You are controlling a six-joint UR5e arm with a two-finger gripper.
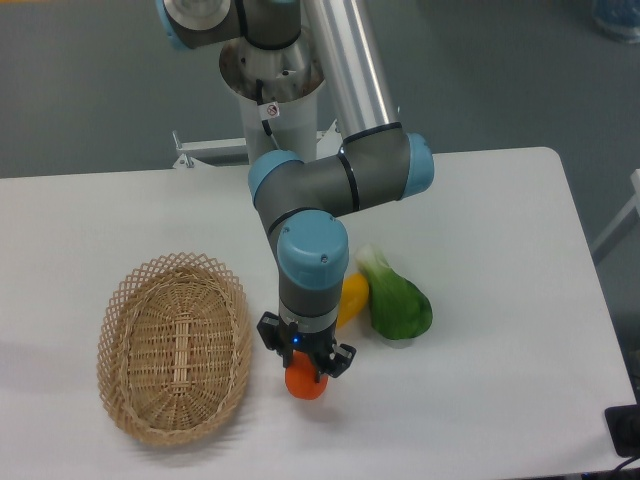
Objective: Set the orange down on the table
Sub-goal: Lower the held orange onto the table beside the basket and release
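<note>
The white table (500, 250) fills most of the view, its far edge running below a grey floor. Over its middle the UR5e arm (340, 180) comes down from its base at the far side, elbows toward the near edge, and ends with the blue-capped wrist pointing straight down. At the near left lies an oval wicker basket (173, 345), with nothing visible inside it. Right of the wrist rests a green leafy vegetable (398, 300), and an elongated yellow fruit (352, 298) lies between it and the arm, partly hidden.

The gripper (307, 372) hangs vertically just right of the basket's rim, its fingers closed narrowly around the orange (306, 383), though whether it touches the tabletop cannot be told from this angle.

If the orange is clear of the table, this would be the lifting stage, just after the grasp. The next move likely calls for keeping the fingers closed on the round fruit and carrying it over to the basket.
</note>
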